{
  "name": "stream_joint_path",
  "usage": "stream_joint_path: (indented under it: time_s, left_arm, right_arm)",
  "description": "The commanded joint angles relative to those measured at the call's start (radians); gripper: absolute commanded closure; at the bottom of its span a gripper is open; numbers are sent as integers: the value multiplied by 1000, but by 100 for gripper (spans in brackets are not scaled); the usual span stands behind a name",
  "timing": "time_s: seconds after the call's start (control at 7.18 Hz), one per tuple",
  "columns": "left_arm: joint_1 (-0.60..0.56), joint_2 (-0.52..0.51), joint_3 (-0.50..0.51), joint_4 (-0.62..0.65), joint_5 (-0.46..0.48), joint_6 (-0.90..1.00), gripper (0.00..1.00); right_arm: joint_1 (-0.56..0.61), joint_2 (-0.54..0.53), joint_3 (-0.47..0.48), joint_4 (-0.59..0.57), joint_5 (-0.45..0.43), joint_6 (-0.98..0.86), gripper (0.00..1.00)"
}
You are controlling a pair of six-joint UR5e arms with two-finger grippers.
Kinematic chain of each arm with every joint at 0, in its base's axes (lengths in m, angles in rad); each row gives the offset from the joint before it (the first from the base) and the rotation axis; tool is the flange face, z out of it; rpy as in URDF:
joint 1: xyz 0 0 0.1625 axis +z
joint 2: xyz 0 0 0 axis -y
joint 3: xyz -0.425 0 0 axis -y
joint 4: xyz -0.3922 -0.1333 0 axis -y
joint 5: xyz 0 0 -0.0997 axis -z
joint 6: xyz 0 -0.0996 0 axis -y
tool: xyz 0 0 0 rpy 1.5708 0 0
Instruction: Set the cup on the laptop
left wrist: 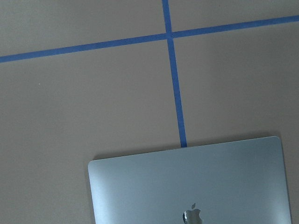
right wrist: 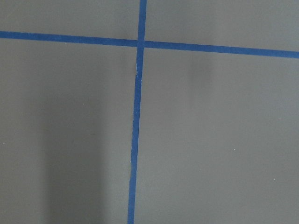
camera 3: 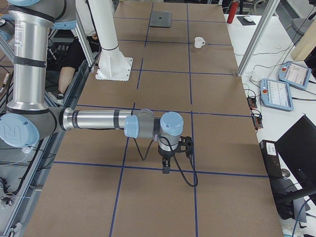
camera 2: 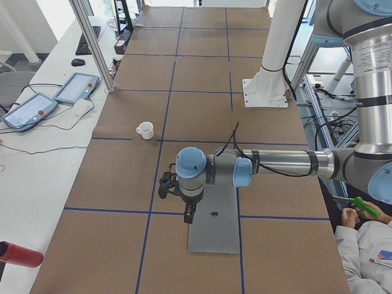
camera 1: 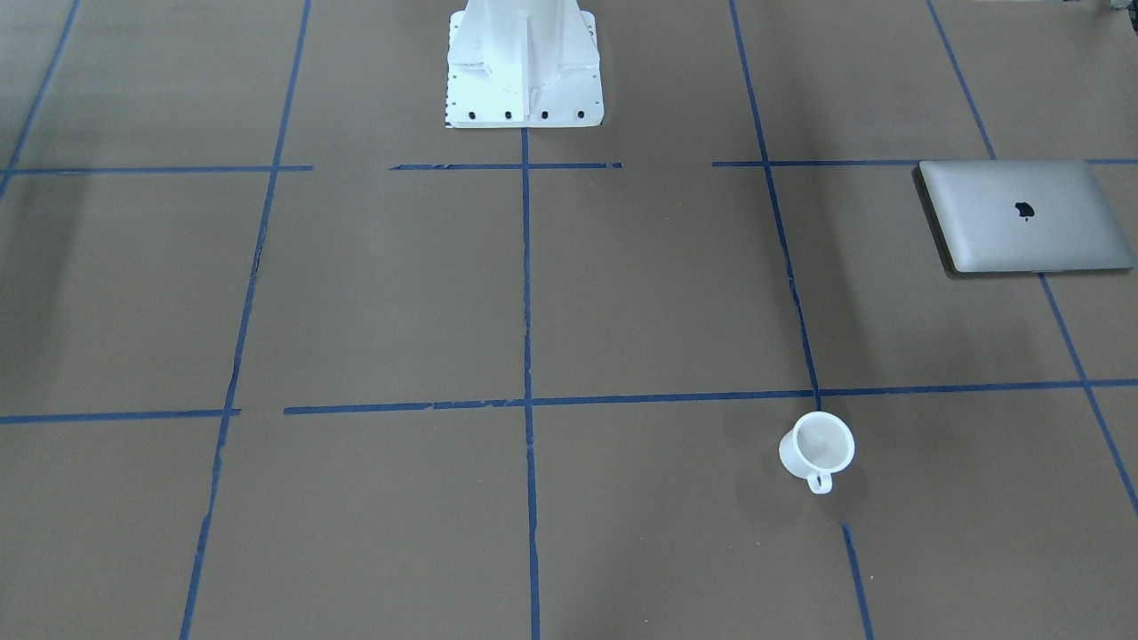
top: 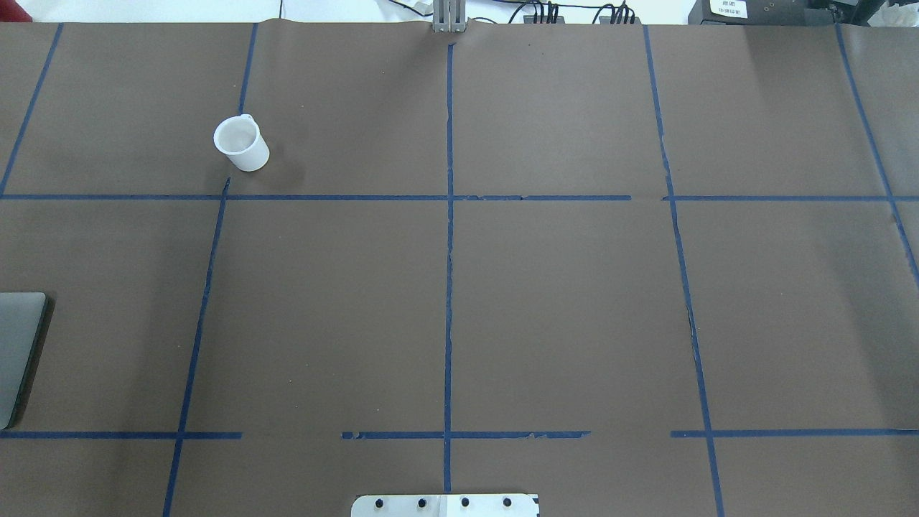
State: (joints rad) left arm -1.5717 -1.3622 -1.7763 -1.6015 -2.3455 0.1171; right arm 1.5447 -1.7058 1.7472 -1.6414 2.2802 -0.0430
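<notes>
The white cup [camera 1: 818,449] stands upright on the brown table, handle away from the robot pedestal; it also shows in the overhead view [top: 242,143] and both side views [camera 2: 145,129] [camera 3: 199,42]. The silver-grey laptop [camera 1: 1027,216] lies closed and flat near the table's left end, cut off at the overhead view's edge [top: 18,352], and shows below the left wrist camera [left wrist: 191,186]. My left gripper [camera 2: 187,214] points down above the laptop's [camera 2: 214,223] edge; I cannot tell if it is open. My right gripper [camera 3: 166,168] hangs over bare table far from both; its state is unclear too.
The white robot pedestal [camera 1: 524,67] stands at the table's robot side. Teach pendants [camera 2: 76,87] and cables lie on the side bench beyond an aluminium post [camera 2: 92,43]. A seated person [camera 2: 367,245] is by the robot. Blue tape lines grid the table.
</notes>
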Motion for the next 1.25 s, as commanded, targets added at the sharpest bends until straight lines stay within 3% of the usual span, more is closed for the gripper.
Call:
stream_joint_path:
  time_s: [0.0,0.42,0.7,0.84,1.11]
  left_arm:
    - [-1,-15,3,3,-2,-1,0]
    - [2,-18,3,-11,-2,7,0]
    - [12,-31,5,-136,-11,-41,0]
    - [22,-134,35,-141,-52,-173,0]
    - [174,-365,122,-130,-48,-306,0]
  right_arm:
    - [0,0,0,0,-1,0,0]
    - [0,0,0,0,-1,0,0]
    - [0,0,0,0,-1,0,0]
    - [0,0,0,0,1,0,0]
    - [0,0,0,0,-1,0,0]
